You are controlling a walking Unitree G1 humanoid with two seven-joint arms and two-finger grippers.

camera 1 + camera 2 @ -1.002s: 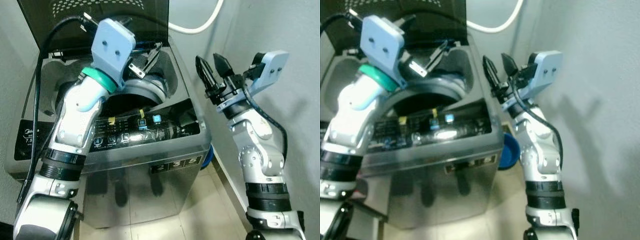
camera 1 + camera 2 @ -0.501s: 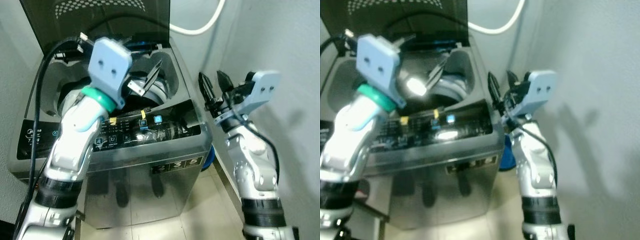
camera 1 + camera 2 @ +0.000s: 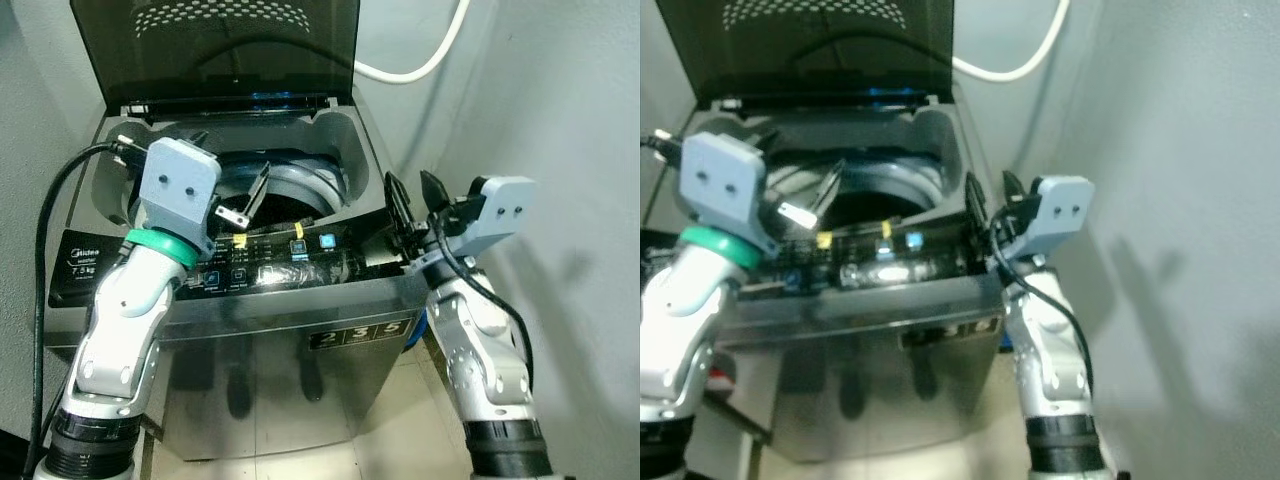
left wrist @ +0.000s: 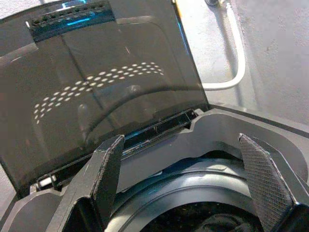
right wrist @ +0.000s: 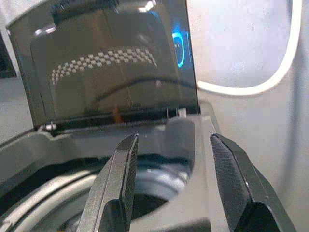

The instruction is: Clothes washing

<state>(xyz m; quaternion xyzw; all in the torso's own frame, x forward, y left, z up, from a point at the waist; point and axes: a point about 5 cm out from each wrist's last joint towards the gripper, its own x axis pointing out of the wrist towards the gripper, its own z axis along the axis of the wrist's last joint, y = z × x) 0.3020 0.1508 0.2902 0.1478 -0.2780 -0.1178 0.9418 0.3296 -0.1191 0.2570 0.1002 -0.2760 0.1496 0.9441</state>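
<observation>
The top-loading washing machine (image 3: 290, 300) stands just ahead of and below both grippers, its drum mouth facing straight up and its dark lid (image 3: 215, 50) raised upright at the rear. The left gripper (image 3: 228, 192) hangs above the drum rim, fingers spread wide and empty. The right gripper (image 3: 410, 205) sits beside the machine's right edge near the control panel (image 3: 270, 265), likewise parted and holding nothing. A careless lift of either arm is unlikely to knock the lid shut. Something dark lies inside the drum (image 4: 212, 224); whether it is laundry cannot be told.
</observation>
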